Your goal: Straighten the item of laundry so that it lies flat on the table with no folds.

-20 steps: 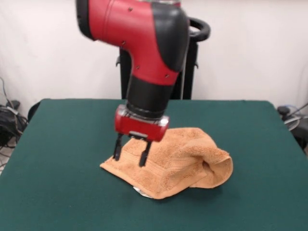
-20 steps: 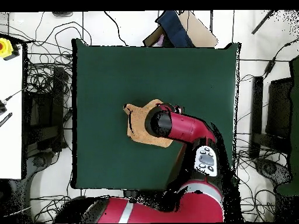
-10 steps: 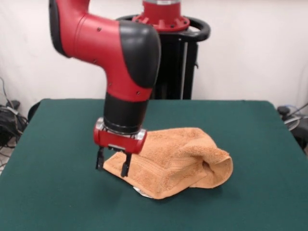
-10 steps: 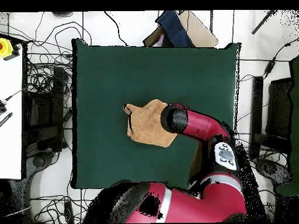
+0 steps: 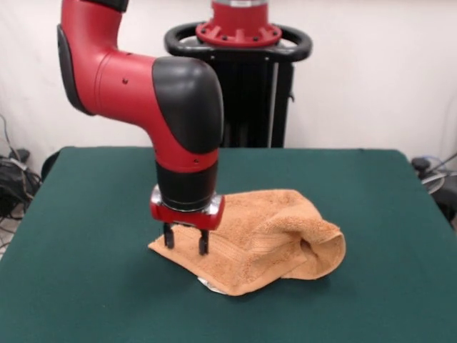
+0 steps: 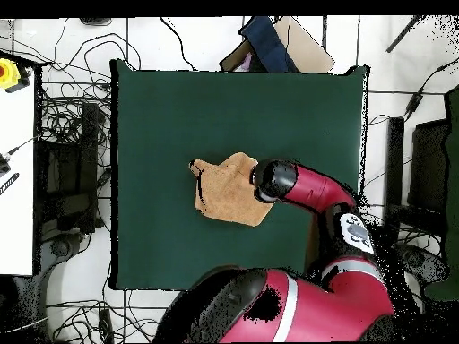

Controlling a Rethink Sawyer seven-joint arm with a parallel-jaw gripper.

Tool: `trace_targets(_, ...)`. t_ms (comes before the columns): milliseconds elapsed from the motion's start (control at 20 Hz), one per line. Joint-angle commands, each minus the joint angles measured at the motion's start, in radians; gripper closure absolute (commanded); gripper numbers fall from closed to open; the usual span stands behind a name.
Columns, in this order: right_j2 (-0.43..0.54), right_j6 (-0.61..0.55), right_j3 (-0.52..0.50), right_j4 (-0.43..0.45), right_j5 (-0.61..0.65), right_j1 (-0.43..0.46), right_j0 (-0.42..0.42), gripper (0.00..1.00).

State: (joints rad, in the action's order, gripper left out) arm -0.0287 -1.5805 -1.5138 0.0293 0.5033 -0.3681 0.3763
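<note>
Front view. The towel (image 5: 260, 239) is lying near the middle of the green surface (image 5: 86, 286), bunched and folded, not flat. Its right end is rolling over into a thick rounded fold with a dark hollow at the crease. The left part is lying lower and flatter, coming to a corner at the left. A woven band is showing along the near edge, and a bit of white is peeking out under the near edge, at the bottom of the fabric.

The arm is coming down from the upper left, wrist pointing straight down. The end effector (image 5: 186, 241) is standing over the towel's left corner. Its two dark fingers (image 5: 203, 244) are pointing down with a fully open gap between them, nothing held in that gap. The tips are sitting at the level of the terry, on or just above it; contact cannot be told. The bulk of the towel is lying to the right of the end effector.

Overhead view. The towel (image 6: 226, 188) is lying roughly central on the surface (image 6: 161, 107), as an uneven tan patch with a small lobe sticking out at its upper left. The arm is reaching in from the lower right, and its black wrist end is covering the towel's right edge. The end effector itself is hidden beneath the wrist here.
</note>
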Motion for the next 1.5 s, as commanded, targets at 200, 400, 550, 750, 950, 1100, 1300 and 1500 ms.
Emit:
trace_targets(200, 0.119, 0.017, 0.059, 0.038, 0.137, 0.007, -0.016, 0.0)
trace_targets(400, 0.12, -0.001, 0.053, 0.047, 0.08, 0.025, -0.017, 0.0)
trace_targets(550, 0.142, -0.002, 0.07, 0.036, 0.061, 0.09, 0.004, 0.0)
trace_targets(750, 0.133, -0.004, 0.075, 0.053, 0.024, 0.109, 0.015, 0.0)
trace_targets(950, 0.142, 0.001, 0.07, 0.052, 0.019, 0.12, 0.031, 0.0)
trace_targets(1100, 0.13, -0.023, 0.059, 0.046, 0.013, 0.104, 0.024, 0.0)
trace_targets(1300, 0.158, -0.025, 0.04, 0.042, -0.044, 0.096, 0.042, 0.0)
trace_targets(1500, 0.128, -0.074, 0.041, 0.032, -0.04, 0.083, 0.014, 1.0)
